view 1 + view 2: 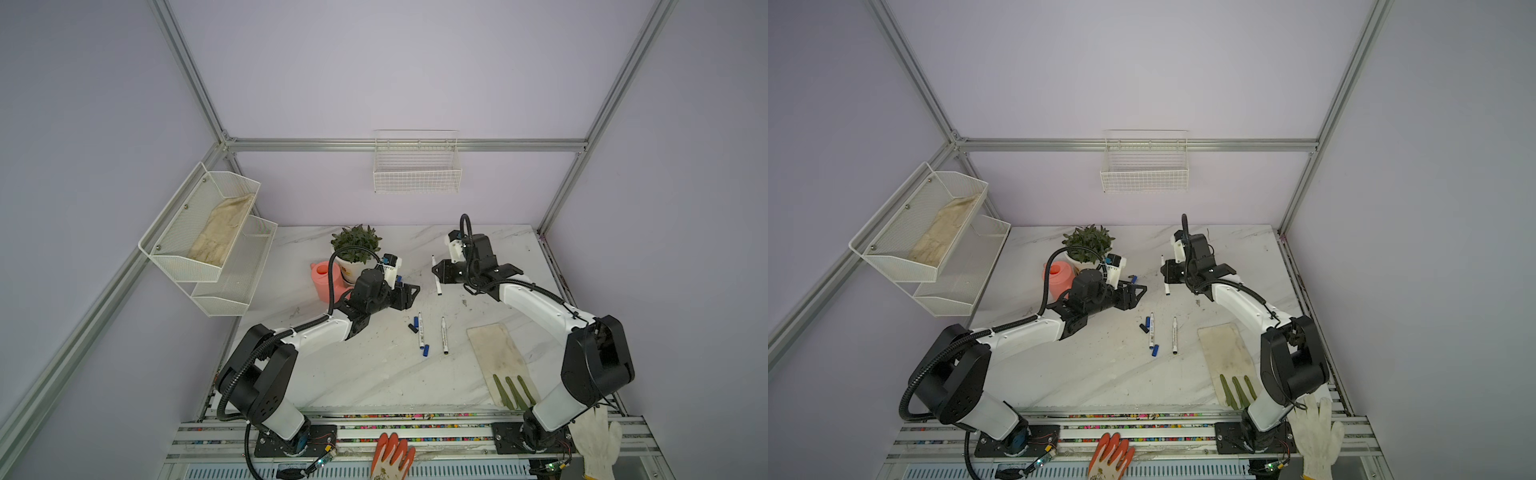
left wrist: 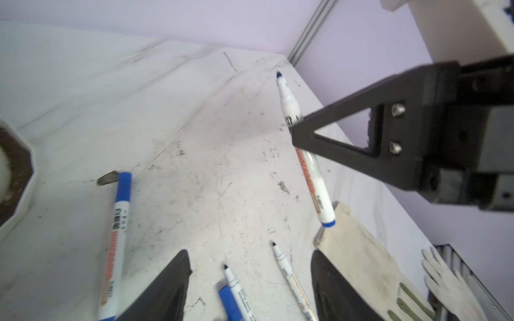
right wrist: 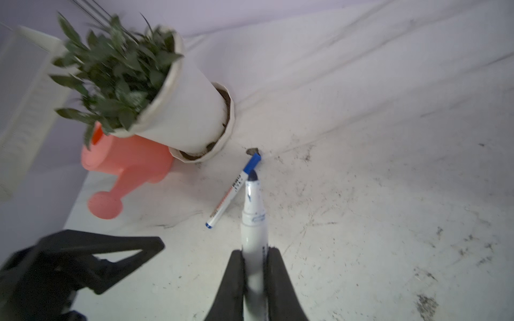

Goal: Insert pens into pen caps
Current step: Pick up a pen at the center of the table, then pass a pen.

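Note:
My right gripper [image 1: 437, 274] [image 3: 254, 254] is shut on an uncapped blue-tipped pen [image 3: 252, 211] [image 2: 314, 180], held above the table at mid-barrel. My left gripper [image 1: 411, 291] [image 2: 249, 254] hangs open a little to its left, nothing between its fingers. A capped blue pen [image 3: 232, 191] [image 2: 118, 230] lies on the table by the plant pot. Nearer the front, in both top views, lie two uncapped pens, one blue-ended [image 1: 420, 332] [image 1: 1151, 330] and one black-ended [image 1: 444, 334]. Beside them are a blue cap [image 1: 416, 321], a black cap [image 1: 412, 328] and another blue cap [image 1: 425, 350].
A potted plant [image 1: 356, 247] and a pink watering can [image 1: 323, 282] stand behind the left arm. A dirty work glove [image 1: 500, 361] lies at the right front. Wire baskets [image 1: 208, 232] hang on the left and back walls. Gloves [image 1: 392, 455] rest on the front rail.

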Controlling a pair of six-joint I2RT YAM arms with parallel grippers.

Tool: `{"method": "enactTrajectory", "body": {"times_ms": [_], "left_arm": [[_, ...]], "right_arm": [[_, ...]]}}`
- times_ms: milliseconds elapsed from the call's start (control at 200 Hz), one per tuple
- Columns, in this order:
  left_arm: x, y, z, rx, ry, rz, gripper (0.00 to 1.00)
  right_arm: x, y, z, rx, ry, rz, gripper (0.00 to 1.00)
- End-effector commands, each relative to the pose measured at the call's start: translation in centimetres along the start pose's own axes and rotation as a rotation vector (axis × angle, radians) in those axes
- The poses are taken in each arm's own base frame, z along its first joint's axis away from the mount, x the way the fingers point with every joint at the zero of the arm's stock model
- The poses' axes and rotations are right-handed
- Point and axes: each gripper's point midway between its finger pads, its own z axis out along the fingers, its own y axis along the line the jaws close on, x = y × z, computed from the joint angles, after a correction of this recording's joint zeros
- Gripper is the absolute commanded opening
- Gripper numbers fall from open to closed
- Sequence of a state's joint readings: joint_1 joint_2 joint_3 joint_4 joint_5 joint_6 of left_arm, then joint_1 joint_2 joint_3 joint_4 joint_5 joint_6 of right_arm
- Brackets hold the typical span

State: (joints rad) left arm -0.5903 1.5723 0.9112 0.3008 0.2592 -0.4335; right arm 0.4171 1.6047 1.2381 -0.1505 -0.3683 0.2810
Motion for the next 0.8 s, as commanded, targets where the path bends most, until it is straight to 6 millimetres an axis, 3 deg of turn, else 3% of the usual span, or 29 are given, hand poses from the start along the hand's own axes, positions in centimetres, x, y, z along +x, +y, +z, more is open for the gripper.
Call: {"method": "enactTrajectory", "body": {"times_ms": [0, 175, 465, 635, 795], "left_arm": [[-1.8, -4.2, -1.2, 0.204, -0.059, 0.065, 0.72], [-2.7, -6.1, -0.9, 0.29, -0.056, 0.087, 0.74], [-4.1, -4.7, 1.1, 0.224, -0.097, 0.078, 0.67], [-5.2, -4.8, 1.9, 0.232, -0.134, 0.075, 0.59], [-6.0, -5.3, 2.5, 0.261, -0.151, 0.064, 0.58]], "right_arm": [[-0.2, 4.1, -0.4, -0.222, -0.009, 0.017, 0.02], [-0.3, 4.8, -0.7, -0.257, -0.012, 0.003, 0.02], [-0.2, 5.4, -1.1, -0.291, -0.016, -0.007, 0.01], [0.1, 5.6, -1.1, -0.308, -0.009, -0.009, 0.01], [0.4, 5.4, -0.8, -0.306, 0.002, -0.006, 0.0]]}}
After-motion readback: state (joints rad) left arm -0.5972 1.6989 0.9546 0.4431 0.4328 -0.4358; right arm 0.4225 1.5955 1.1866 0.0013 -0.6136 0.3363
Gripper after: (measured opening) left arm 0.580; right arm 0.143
